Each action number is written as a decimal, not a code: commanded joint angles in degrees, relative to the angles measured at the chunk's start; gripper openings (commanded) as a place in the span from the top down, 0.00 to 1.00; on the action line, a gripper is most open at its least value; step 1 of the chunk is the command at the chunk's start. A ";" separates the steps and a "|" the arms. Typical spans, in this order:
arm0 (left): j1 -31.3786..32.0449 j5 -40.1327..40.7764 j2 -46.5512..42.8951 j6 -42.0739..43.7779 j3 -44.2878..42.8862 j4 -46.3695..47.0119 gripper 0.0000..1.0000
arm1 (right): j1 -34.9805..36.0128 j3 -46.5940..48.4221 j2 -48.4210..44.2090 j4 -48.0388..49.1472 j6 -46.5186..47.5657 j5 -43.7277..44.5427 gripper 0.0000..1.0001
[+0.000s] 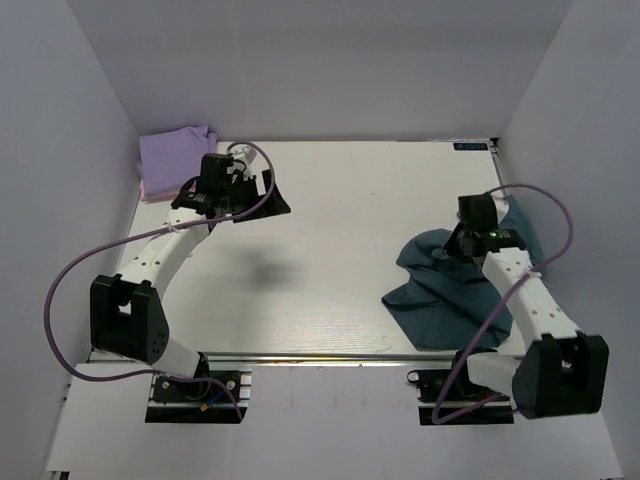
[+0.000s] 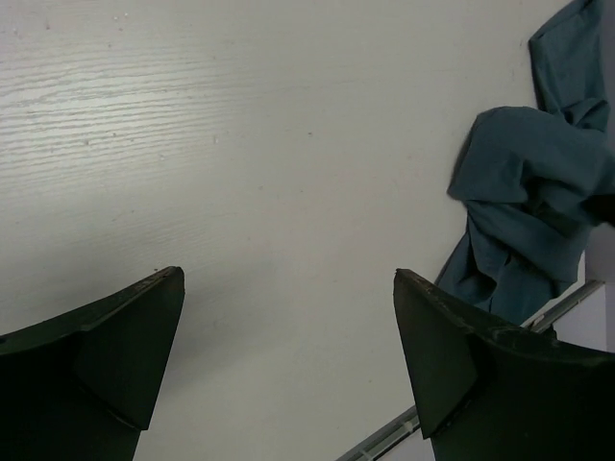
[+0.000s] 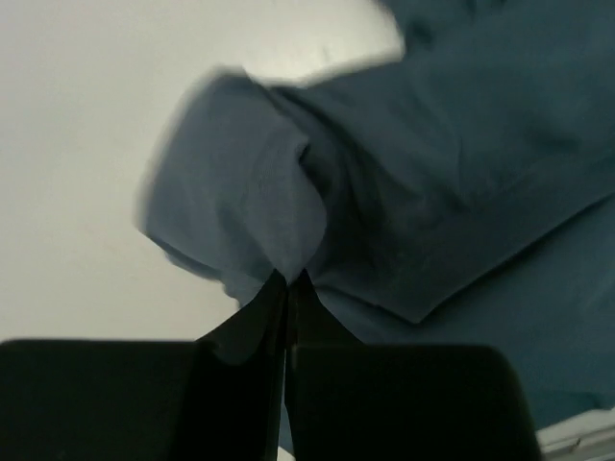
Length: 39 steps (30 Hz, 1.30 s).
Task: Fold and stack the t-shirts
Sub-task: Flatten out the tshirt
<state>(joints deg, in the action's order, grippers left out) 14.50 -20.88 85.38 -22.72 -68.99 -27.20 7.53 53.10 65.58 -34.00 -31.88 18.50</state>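
Top external view: crumpled at right of frame on the worktop [image 1: 330, 250], dark teal t-shirt [image 1: 440, 300]; folded at upper left, lavender t-shirt [image 1: 172, 155], seemingly atop a pink t-shirt [image 1: 148, 190]. Right pincer [image 3: 288, 280] clamped on a teal fold. Left pincer [image 2: 288, 279] spread wide, empty.

We see a white, wood-grained rectangular worktop [image 1: 340, 220] closed in on three sides by plain pale walls [image 1: 330, 70]. An aluminium rail [image 1: 320, 357] runs along its near edge, and a soft grey shadow [image 1: 268, 272] lies near its middle under even light.
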 commanded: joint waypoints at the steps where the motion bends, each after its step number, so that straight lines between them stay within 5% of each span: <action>1: 1.05 -2.76 -2.77 1.01 0.09 2.33 0.00 | 0.12 -4.66 2.53 -3.53 -6.96 -3.02 1.00; 6: 1.67 -0.91 -3.90 1.01 2.19 3.38 0.00 | 1.25 -13.36 8.23 0.07 -7.93 -12.25 1.00; 14: 2.72 -0.39 -3.91 1.01 5.53 2.77 0.00 | 10.56 -12.41 18.78 16.13 -9.69 -29.36 1.00; 22: 3.25 8.66 -8.73 0.48 6.59 -5.66 0.00 | 28.58 15.74 42.58 27.22 -12.50 -40.19 1.00; 26: 3.25 12.79 -14.01 -0.57 7.64 -7.52 0.00 | 31.05 26.34 43.32 27.33 -8.48 -41.18 1.00; 29: 3.25 14.73 -16.12 -1.18 8.17 -7.52 0.00 | 30.18 26.80 37.45 22.67 -5.84 -36.01 1.00; 35: 3.25 8.69 -13.06 -1.19 10.10 -3.92 0.00 | 27.28 18.46 15.52 3.70 -4.24 -2.83 1.00; 39: 3.25 2.96 -9.10 0.65 10.63 -0.84 0.00 | 22.81 19.58 5.71 -14.98 -11.94 18.72 1.00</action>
<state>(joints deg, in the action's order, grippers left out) 17.47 -12.36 74.76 -23.29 -59.31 -30.57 32.95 72.20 76.69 -31.48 -38.57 15.53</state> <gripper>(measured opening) 0.993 0.011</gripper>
